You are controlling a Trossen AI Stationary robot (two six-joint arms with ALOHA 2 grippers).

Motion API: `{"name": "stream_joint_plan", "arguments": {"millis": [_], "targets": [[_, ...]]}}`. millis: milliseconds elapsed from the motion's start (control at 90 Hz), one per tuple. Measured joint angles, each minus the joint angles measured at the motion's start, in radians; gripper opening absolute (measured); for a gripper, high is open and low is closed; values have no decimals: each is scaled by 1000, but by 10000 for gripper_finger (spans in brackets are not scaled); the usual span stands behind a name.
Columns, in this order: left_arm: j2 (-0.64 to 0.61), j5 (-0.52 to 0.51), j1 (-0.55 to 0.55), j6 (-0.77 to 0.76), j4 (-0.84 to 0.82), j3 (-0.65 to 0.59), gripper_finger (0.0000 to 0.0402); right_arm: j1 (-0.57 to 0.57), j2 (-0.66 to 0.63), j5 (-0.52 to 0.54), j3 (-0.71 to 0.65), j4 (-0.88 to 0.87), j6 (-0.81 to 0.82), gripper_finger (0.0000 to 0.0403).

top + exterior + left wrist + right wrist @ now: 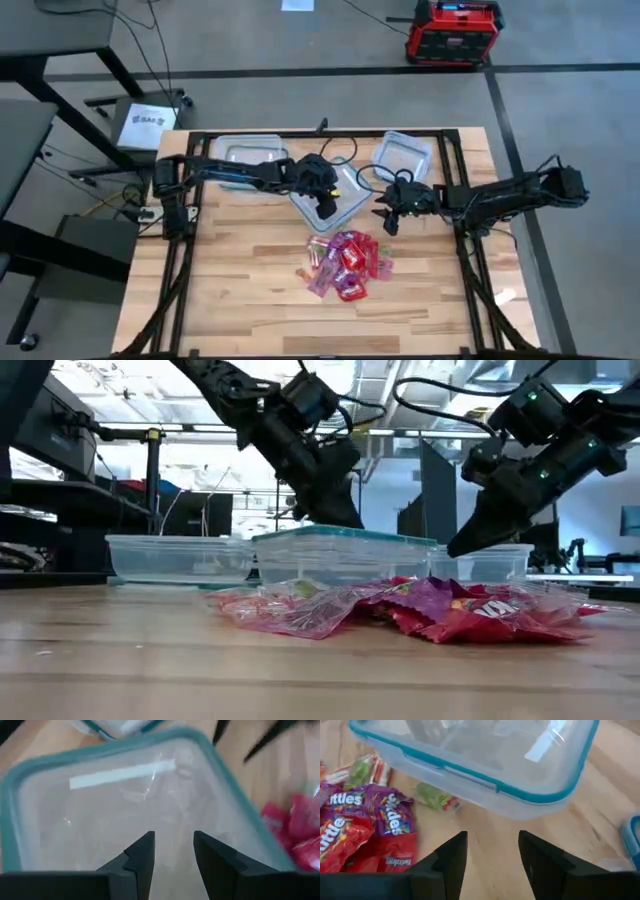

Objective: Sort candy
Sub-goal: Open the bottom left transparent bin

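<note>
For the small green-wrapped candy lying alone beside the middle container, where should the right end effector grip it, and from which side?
Probably from above, across the narrow middle of the green-wrapped candy. It lies flat on the table, close to the middle container, so a sideways approach looks blocked. The right end effector is open and empty nearby.

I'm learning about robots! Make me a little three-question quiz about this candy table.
1. True or false: the left end effector is holding a candy.
2. How many clear containers are on the table? A) one B) three C) five
3. Fill in: the candy pile lies on the bare ______ table.

Key:
1. False; it is open and empty above the middle container.
2. B; the left container, the middle one and the right container.
3. Wooden. The right end effector hangs open beside the middle container, above the table.
</note>
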Motion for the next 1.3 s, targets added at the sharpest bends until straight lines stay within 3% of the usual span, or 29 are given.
{"name": "stream_joint_plan", "arguments": {"millis": [144,344,711,1022,1300], "targets": [[5,32,0,163,-94,2,123,0,44,-68,-18,53,-72,166],[6,38,0,251,-115,2,123,-7,171,-120,-84,350,-83,166],[6,101,1,229,-86,0,123,-49,438,-145,-87,735,-72,166],[4,111,1,231,-64,-28,123,-85,621,-305,-90,1068,11,166],[4,124,5,221,-58,-28,123,-85,706,-441,-89,1289,24,153]]}}
